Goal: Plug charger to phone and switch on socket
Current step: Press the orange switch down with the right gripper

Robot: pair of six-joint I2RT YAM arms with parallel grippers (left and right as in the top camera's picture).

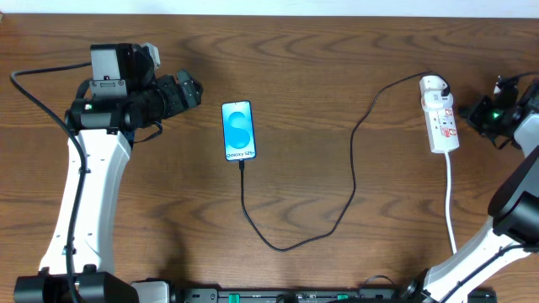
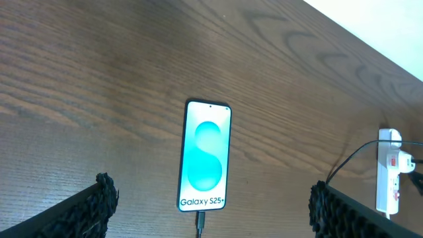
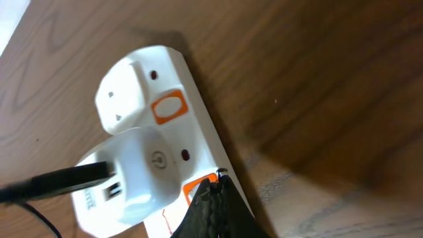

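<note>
- As seen from overhead, lying flat on the wooden table (image 1: 337, 50) just off centre toward 10 o'clock: phone (image 1: 238, 130), screen up and lit blue, short edges at 12 and 6 o'clock.
- Met at its 6 o'clock edge by the small plug of the charger (image 1: 353, 181); seated in the port, as far as the left wrist view tells.
- From there, black cable heading toward 6 o'clock, looping round to 3 o'clock, rising toward 1 o'clock and ending at a white adapter (image 1: 434, 84).
- Plugged into the 12 o'clock end of the socket (image 1: 443, 122), which lies at the table's 3 o'clock side, long axis 12 to 6; white cord (image 1: 449, 194) leaving its 6 o'clock end.
- Spread wide and clamped on nothing: left gripper (image 1: 192, 89), at 10 o'clock of the phone and well apart from it; dark fingers (image 2: 99, 201) at both lower corners of its own camera, phone beyond them.
- Pressed together with nothing between: right gripper (image 1: 482, 111), just beside the socket at its 3 o'clock.
- From the right wrist: closed tip down at an orange switch (image 3: 198, 188) next to the adapter; touching or just above, cannot tell.
- Toward 11 o'clock of that in the same view, uncovered: second orange switch (image 3: 167, 107).
</note>
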